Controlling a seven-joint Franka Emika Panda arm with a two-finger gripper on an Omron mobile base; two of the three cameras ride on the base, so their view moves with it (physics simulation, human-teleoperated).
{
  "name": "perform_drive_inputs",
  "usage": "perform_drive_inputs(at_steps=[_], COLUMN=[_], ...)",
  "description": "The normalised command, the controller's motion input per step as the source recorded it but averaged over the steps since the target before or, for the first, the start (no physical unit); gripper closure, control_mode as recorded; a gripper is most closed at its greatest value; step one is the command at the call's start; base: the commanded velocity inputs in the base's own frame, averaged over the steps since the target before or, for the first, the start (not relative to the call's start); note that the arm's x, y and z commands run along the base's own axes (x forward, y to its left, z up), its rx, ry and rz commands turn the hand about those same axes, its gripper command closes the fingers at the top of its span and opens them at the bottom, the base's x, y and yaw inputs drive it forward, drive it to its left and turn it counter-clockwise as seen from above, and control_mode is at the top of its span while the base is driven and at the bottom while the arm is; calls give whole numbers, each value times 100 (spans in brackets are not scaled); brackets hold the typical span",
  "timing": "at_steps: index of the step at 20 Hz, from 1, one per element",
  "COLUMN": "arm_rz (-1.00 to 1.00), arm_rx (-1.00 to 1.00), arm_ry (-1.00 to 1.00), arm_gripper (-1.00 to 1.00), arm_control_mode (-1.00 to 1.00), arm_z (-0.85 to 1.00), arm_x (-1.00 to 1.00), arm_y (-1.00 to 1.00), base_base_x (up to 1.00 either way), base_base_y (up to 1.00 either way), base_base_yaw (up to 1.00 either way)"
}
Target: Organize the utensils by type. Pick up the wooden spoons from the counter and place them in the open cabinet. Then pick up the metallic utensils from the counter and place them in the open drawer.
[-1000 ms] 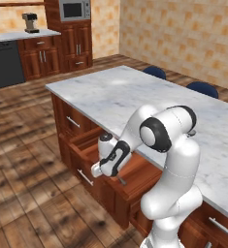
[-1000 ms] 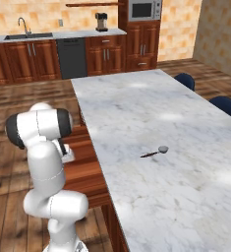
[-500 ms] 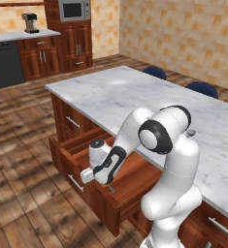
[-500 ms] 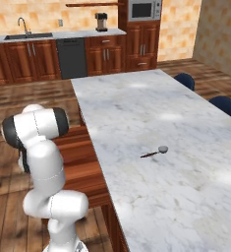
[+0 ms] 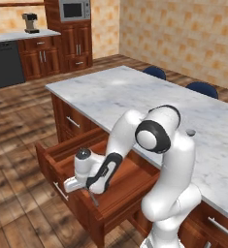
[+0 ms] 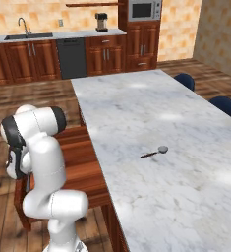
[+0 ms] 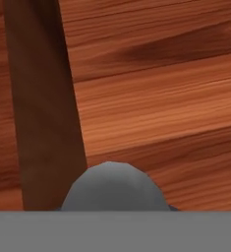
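A small metal spoon (image 6: 158, 150) with a dark handle lies on the marble island counter (image 6: 136, 113); its grey bowl (image 5: 190, 132) peeks out behind my arm. The wooden drawer (image 5: 130, 179) in the island's side is pulled far out, also seen at the drawer (image 6: 82, 162). My gripper (image 5: 92, 193) reaches down to the drawer's front wall, near its middle. In the hand view, wood grain and a dark upright board (image 7: 43, 108) are very close, with a grey rounded shape (image 7: 109, 187) at the bottom. The fingers are hidden, so their state is unclear.
Closed drawers (image 5: 72, 121) sit beside the open one in the island. Blue chairs (image 5: 154, 72) (image 5: 203, 89) stand along the island's far side. The pulled-out drawer juts over the wooden floor (image 5: 18, 145). Cabinets and a dishwasher (image 6: 70, 56) line the back wall.
The drawer has slid steadily further out of the island, and my gripper has moved outward and down with its front wall. The spoon on the counter has stayed put.
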Motion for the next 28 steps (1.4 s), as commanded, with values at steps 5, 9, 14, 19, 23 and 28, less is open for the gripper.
perform_drive_inputs(at_steps=[5, 9, 14, 19, 23, 28], arm_rz=[-14, -10, -6, -2, 0, 0], arm_rx=[0, -4, -4, -1, 0, 0], arm_ry=[-2, 0, 0, 0, 7, 21], arm_gripper=[100, 100, 100, 100, 100, 100], arm_control_mode=[-100, -100, -100, -100, -100, -100], arm_z=[-10, 33, 58, 51, 17, -30], arm_x=[-5, 28, 36, 50, 60, 49], arm_y=[59, 1, -14, -24, -32, -36], base_base_x=[0, 0, 0, 0, 0, 0], base_base_y=[0, 0, 0, 0, 0, 0], base_base_yaw=[0, 0, 0, 0, 0, 0])
